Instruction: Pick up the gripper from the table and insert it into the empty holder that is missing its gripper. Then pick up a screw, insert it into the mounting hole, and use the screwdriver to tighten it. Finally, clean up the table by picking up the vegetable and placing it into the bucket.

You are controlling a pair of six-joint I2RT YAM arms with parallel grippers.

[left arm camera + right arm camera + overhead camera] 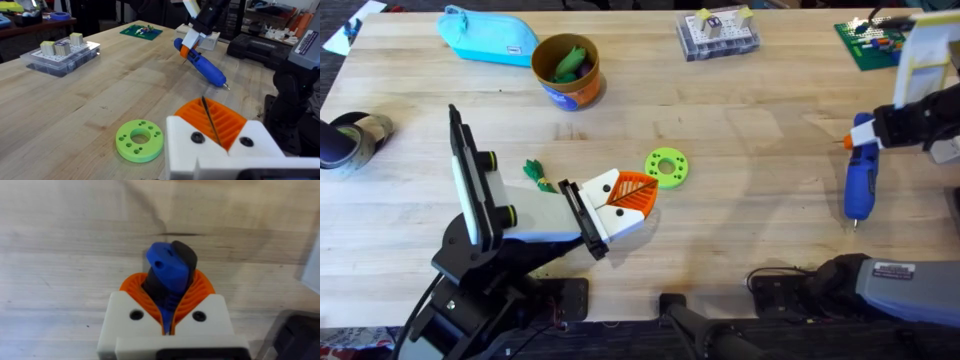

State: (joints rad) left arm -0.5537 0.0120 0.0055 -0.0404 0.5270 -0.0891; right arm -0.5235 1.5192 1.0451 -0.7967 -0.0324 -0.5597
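Observation:
The blue screwdriver (pixel 858 180) slants over the table's right side, its metal tip low by the wood. My right gripper (pixel 865 135) is shut on its upper end, and in the right wrist view the orange pads (pixel 200 287) clamp the blue and black cap of the screwdriver (pixel 167 270). My left gripper (pixel 635 195) is shut with nothing in it, near the table's middle front. The dark-green vegetable (pixel 535 172) lies on the wood partly under that arm. The orange and blue bucket (pixel 567 72) stands at the back left with green pieces inside. The loose gripper is out of view.
A bright-green ring disc (pixel 667 166) lies just right of my left gripper. At the back are a light-blue pouch (pixel 488 35), a clear parts box (pixel 717 35) and a green board (pixel 870 42). A tape roll (pixel 350 140) sits at the left edge.

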